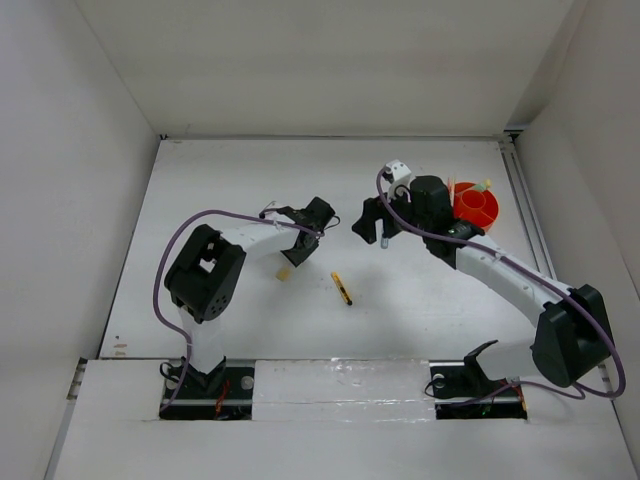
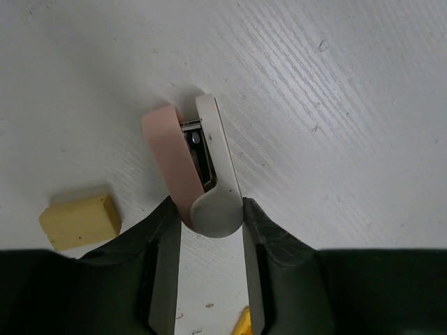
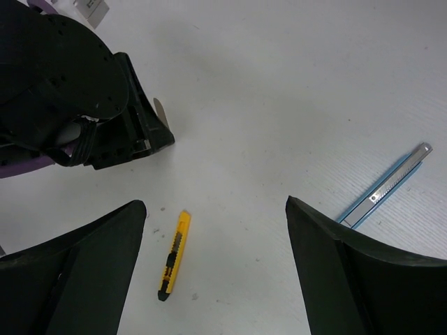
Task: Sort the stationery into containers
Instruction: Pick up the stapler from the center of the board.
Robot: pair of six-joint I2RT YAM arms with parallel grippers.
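In the left wrist view my left gripper (image 2: 207, 209) is shut on the rounded end of a small pink and white stapler (image 2: 199, 164), which lies on the white table. A tan eraser (image 2: 78, 221) sits to its left. Seen from above, the left gripper (image 1: 320, 215) is at mid-table and the orange pot (image 1: 476, 206) stands at the right, with a few items inside. My right gripper (image 3: 215, 208) hangs open and empty above the table. Below it lie a short yellow-black utility knife (image 3: 174, 255) and, to the right, a grey-blue utility knife (image 3: 385, 185).
The table is walled in white on the left, back and right. From above, the tan eraser (image 1: 284, 273) and the yellow-black utility knife (image 1: 342, 288) lie between the two arms. The two grippers are close together near the table's middle.
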